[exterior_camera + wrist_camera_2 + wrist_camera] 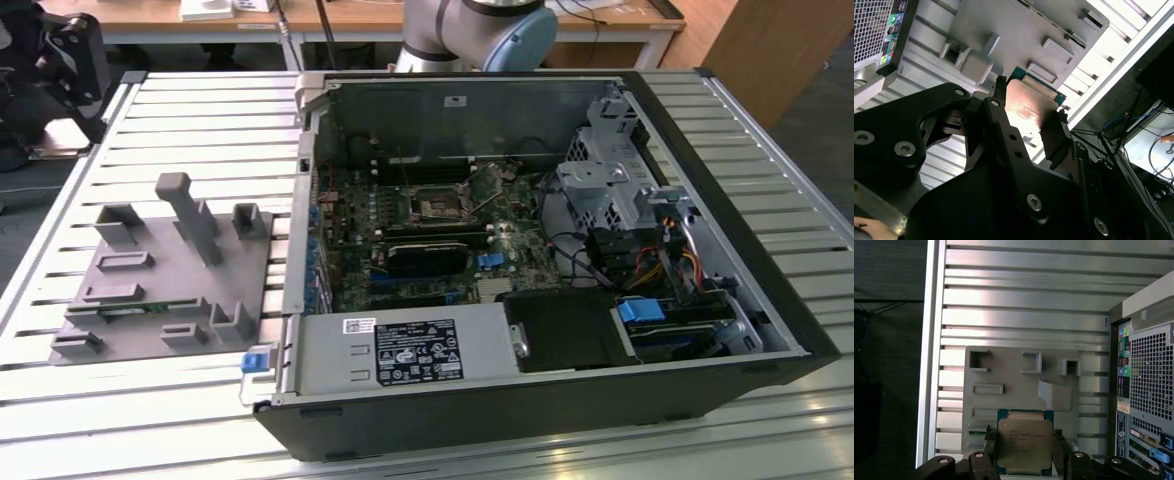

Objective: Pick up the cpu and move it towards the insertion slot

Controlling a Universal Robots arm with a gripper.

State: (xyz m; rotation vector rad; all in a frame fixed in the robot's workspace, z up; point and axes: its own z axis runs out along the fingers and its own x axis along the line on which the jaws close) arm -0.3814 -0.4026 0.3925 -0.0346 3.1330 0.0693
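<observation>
1. the gripper [1024, 440] is closed on the cpu [1024, 447], with one black finger [991, 449] pressed against each of two opposite edges.
2. the second wrist view shows the same hold: the cpu [1026, 107] sits clamped between the two fingertips.
3. in the first wrist view the cpu's silvery top faces the camera, framed by a thin green border.
4. the cpu is held high in the air, away from the grey fixture [1019, 385]. it does not touch the fixture.
5. the fixture lies on the slatted metal table [200, 110], just beside the open computer case [454, 105], on the exterior view's left of it.
6. the insertion slot [438, 206] is on the board inside the case, well apart from the fixture.
7. the arm's base [481, 35] stands behind the case.
</observation>
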